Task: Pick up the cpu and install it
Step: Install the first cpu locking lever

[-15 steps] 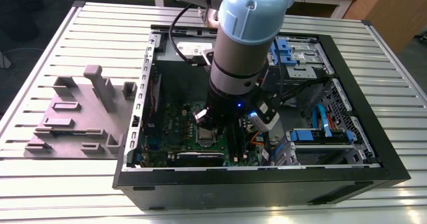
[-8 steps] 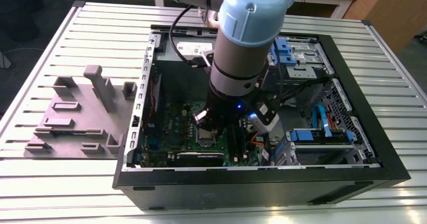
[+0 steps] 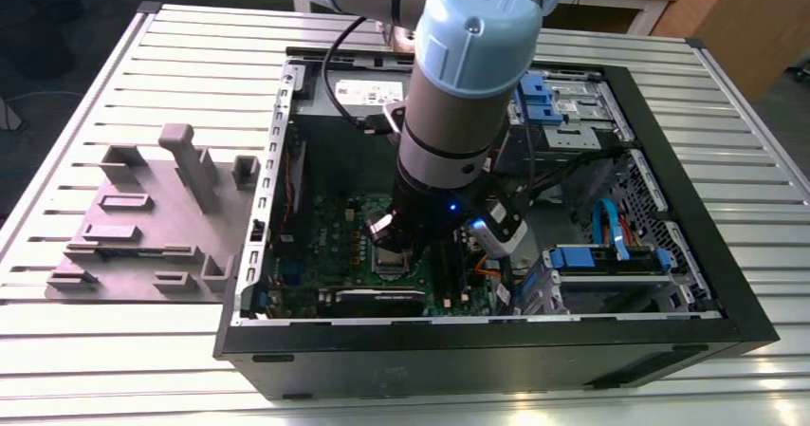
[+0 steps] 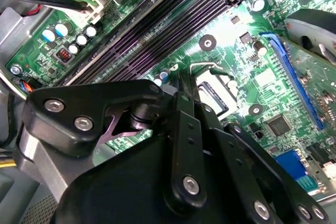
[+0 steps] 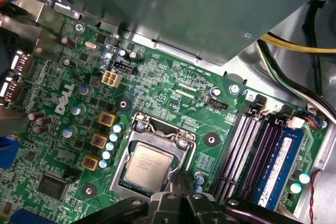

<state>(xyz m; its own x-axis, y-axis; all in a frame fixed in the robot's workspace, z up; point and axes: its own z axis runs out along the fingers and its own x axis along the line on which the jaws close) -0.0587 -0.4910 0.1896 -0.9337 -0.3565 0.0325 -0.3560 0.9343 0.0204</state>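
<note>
The arm is seen reaching down into the open computer case (image 3: 253,255), which lies on the slatted metal table (image 3: 114,94) in the exterior view. A grey moulded fixture (image 3: 152,217) stands on the table at the exterior view's left, close beside the case.

The gripper (image 5: 181,179) is held low over the green motherboard (image 5: 173,85), just beside the socket. In the first wrist view its slim black fingers (image 5: 182,187) are seen close together, with their tips at the socket's edge; nothing is seen held between them. The jaws appear narrow.

The cpu (image 5: 149,166) is seen lying flat inside the socket frame (image 5: 134,124), silvery top up, on the motherboard. The wire retention lever (image 5: 168,129) runs along the frame's side.

Around the socket: gold-topped components (image 5: 100,140) and small capacitors (image 5: 111,137) to one side, the dark memory slots (image 5: 247,150) with one blue memory stick (image 5: 281,163) to the other. Yellow and black cables (image 5: 299,51) pass near the case wall. In the second wrist view the gripper's linkage (image 4: 184,145) blocks most of the socket.
</note>
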